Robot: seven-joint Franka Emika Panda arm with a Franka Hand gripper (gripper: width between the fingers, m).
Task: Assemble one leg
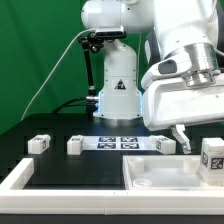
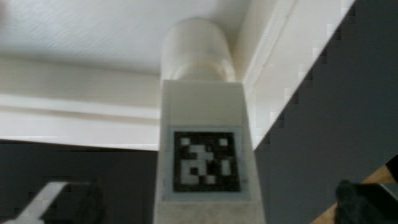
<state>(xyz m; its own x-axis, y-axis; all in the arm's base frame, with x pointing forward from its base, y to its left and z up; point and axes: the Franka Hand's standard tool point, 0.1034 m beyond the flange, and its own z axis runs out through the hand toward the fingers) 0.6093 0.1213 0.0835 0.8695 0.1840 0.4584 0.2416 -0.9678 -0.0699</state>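
In the wrist view a white leg (image 2: pixel 205 120) with a black-and-white marker lies between my fingers. Its rounded end points at the large white panel (image 2: pixel 107 40). My gripper (image 2: pixel 205 207) is open: the left finger (image 2: pixel 48 204) and the right finger (image 2: pixel 368 196) each stand clear of the leg's sides. In the exterior view the same leg (image 1: pixel 211 155) stands at the right edge over the panel (image 1: pixel 160 178). My gripper (image 1: pixel 197 147) is around it, with one thin finger (image 1: pixel 181 138) showing.
Three more legs (image 1: pixel 38 144) (image 1: pixel 74 146) (image 1: pixel 161 145) lie on the black table in a row beside the marker board (image 1: pixel 118 143). A white raised rim (image 1: pixel 20 182) runs along the front left. The arm's base (image 1: pixel 116 95) stands behind.
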